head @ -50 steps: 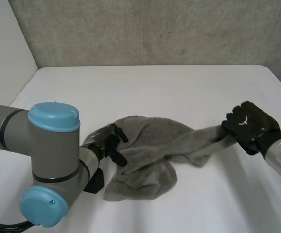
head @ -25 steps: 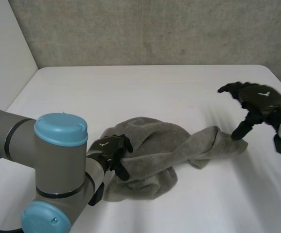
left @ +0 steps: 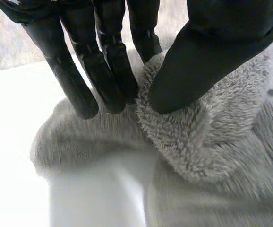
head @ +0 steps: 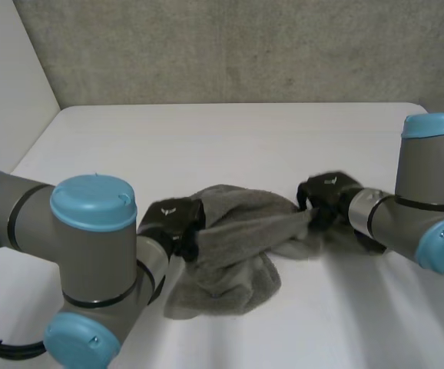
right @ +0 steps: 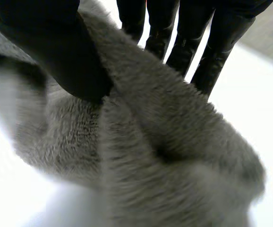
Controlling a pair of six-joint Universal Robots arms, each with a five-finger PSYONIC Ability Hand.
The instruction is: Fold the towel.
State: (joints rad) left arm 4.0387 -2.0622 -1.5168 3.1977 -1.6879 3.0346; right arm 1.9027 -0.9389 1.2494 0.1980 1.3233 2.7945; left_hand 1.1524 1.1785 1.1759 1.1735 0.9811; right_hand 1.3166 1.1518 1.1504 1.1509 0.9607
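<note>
The worktop [head: 230, 138] is a matte white surface with a rounded far corner on the robot's right. Behind it stands a rough grey concrete wall [head: 245, 46], mottled and unpainted. A plain white wall [head: 7, 69] closes the robot's left side and meets the concrete at the worktop's far left corner.

The grey towel [head: 233, 257] lies crumpled on the near middle of the worktop, between the two arms. One thick band of it runs across from hand to hand, and the rest sags into loose heaps on both the far and the near side of the band. Its pile is long and fuzzy, and white worktop shows around it on every side.

The left hand [head: 174, 219] is at the towel's left end. In the left wrist view its thumb [left: 207, 66] presses into a fat roll of the cloth and pinches it against the fingers [left: 103, 71] on the roll's other side.

The right hand [head: 326, 194] is at the towel's right end. In the right wrist view a ridge of cloth passes between its thumb and its fingers [right: 174, 38], and they are closed on that ridge.
</note>
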